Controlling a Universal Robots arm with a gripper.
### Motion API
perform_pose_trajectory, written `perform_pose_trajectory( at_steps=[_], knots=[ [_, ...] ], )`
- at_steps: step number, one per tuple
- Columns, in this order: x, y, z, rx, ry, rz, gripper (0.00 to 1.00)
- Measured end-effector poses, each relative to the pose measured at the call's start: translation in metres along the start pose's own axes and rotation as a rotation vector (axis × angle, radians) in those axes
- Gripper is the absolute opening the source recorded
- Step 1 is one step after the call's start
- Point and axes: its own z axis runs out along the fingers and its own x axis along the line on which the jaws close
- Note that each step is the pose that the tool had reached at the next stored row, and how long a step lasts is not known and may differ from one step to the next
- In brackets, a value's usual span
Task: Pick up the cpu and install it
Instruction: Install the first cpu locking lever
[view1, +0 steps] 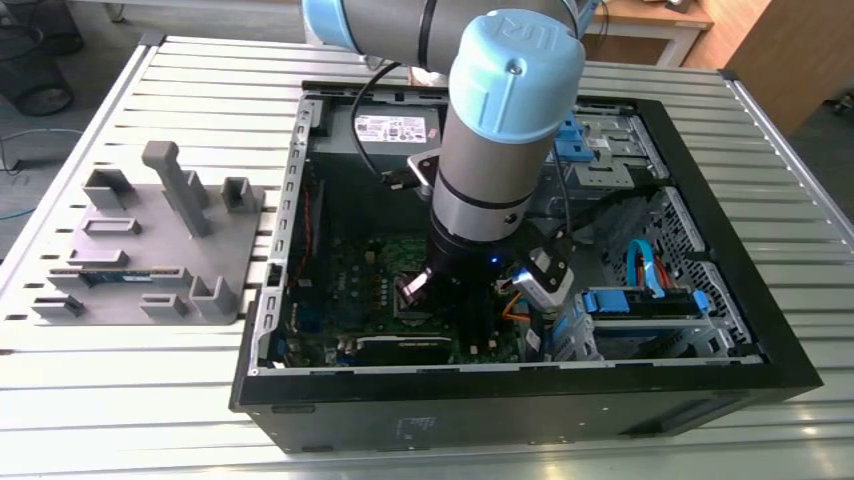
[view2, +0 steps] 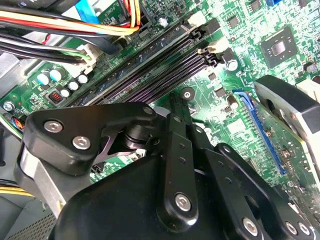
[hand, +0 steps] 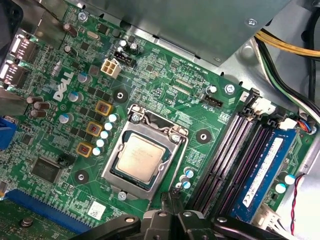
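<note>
The cpu (hand: 137, 159), a flat square chip with a shiny silver-grey top, lies flat in the motherboard socket (hand: 172, 137), with the socket's metal frame around its rim. My gripper (hand: 170, 196) hangs over the board just beside the socket's corner, towards the memory slots. It is apart from the chip, shut, with nothing between its fingers. Its black linkage (view2: 175, 150) shows in the second wrist view, above the green board. In the exterior view the arm reaches down into the open computer case and the gripper (view1: 447, 300) sits low over the motherboard.
Memory slots (hand: 235, 150) with one blue-labelled stick (hand: 265, 170) run beside the socket. Cable bundles (view2: 75, 30) and a drive cage (view1: 641, 305) crowd the case's right in the exterior view. A grey fixture tray (view1: 147, 250) stands on the slatted table at that view's left.
</note>
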Motion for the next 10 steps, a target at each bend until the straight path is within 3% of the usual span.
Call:
perform_pose_trajectory(
  at_steps=[10],
  knots=[
    [0.0012, -0.0027, 0.0002, -0.0241, -0.0117, -0.003, 0.11]
  ],
)
